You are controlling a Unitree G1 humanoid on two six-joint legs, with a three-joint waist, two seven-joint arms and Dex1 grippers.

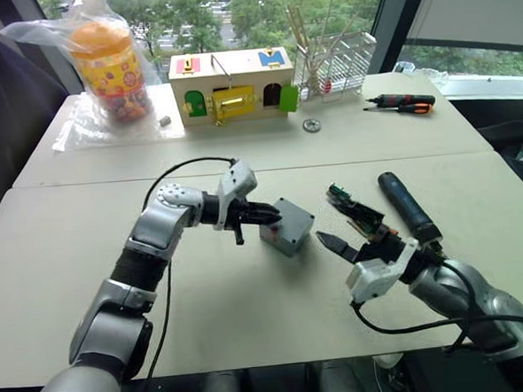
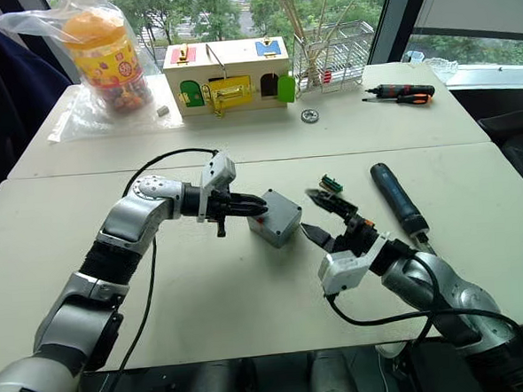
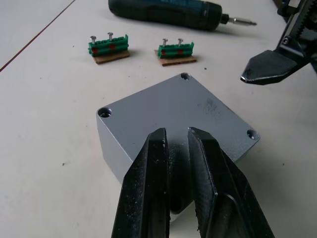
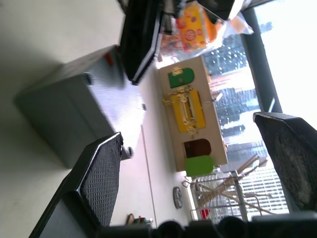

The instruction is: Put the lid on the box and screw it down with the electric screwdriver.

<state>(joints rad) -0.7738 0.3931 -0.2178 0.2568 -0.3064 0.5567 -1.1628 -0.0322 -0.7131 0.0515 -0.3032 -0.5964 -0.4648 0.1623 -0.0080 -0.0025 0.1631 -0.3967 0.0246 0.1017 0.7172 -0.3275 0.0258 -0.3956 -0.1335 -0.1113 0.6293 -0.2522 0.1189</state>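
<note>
The grey box stands at the table's middle, with the lid lying flat on top of it, screw holes showing at its corners. My left gripper is shut, its fingertips moving over the box's lid. Just right of the box, my right gripper hovers open and empty. The electric screwdriver lies on the table beyond the right gripper, bit toward me. A red mark shows on the box's side.
Two green terminal blocks with screws lie between the box and the electric screwdriver. At the back stand a wooden box with coloured doors, a bagged jar, a wire rack and hand screwdrivers.
</note>
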